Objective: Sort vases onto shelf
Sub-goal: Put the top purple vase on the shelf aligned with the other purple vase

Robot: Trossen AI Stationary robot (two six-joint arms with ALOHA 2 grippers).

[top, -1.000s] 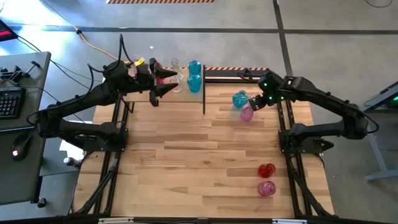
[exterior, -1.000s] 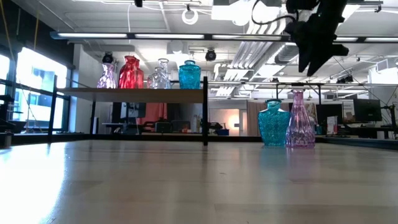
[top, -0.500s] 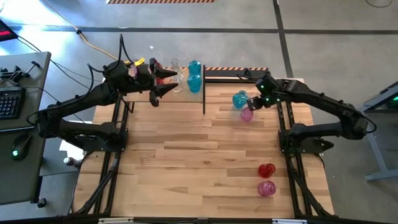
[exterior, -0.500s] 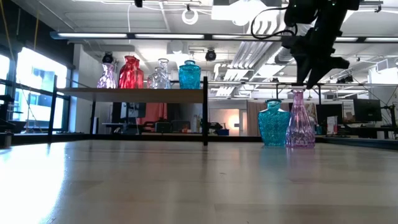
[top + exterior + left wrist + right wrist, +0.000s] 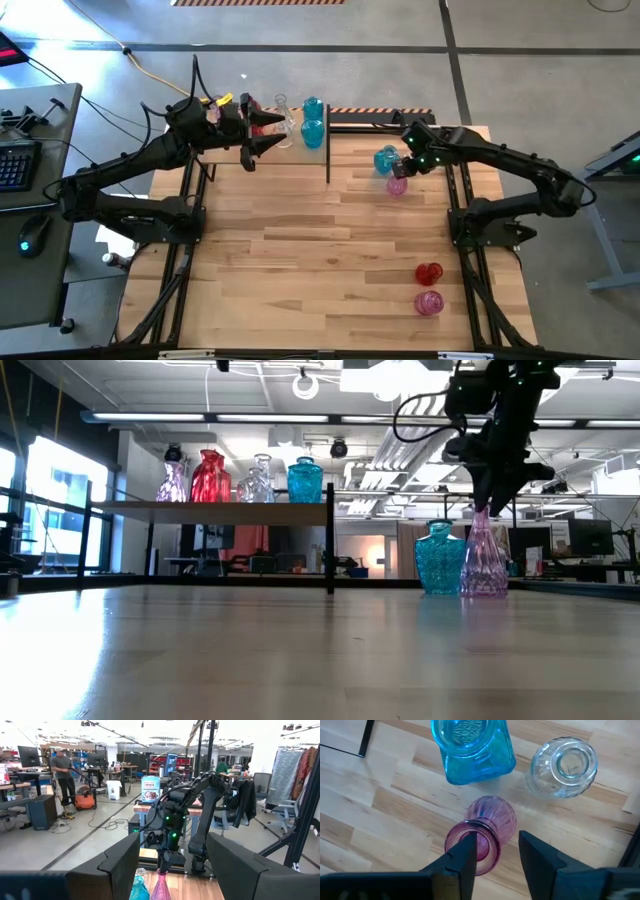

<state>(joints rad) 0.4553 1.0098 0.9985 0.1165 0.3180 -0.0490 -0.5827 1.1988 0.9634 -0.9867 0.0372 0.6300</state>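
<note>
A pink vase [image 5: 487,822] stands upright on the table beside a teal-blue vase [image 5: 472,750] and a clear vase [image 5: 565,762]. My right gripper [image 5: 495,852] is open and points down over the pink vase's top [image 5: 483,512]. One finger is at the mouth and the other is outside the neck. The shelf [image 5: 215,506] at the far left carries several vases: pink [image 5: 172,482], red [image 5: 210,477], clear [image 5: 259,480] and teal [image 5: 305,480]. My left gripper [image 5: 262,143] waits open and level at the shelf, with nothing between its fingers. My right gripper comes at the pink vase from above, pointing down. One finger [image 5: 465,851] lies over the mouth's rim [image 5: 487,851] and the other [image 5: 535,852] stands outside it. I cannot tell whether either finger touches the glass. The vase stands upright on the table.
A red vase [image 5: 428,273] and another pink vase [image 5: 428,302] stand on the table's near right. The shelf's black post [image 5: 328,150] rises left of the teal-blue vase. The tabletop's middle [image 5: 320,250] is bare wood.
My right gripper has come down and a little toward the table's left, from well above the two vases to the pink vase's mouth. The vases have stayed where they were.
</note>
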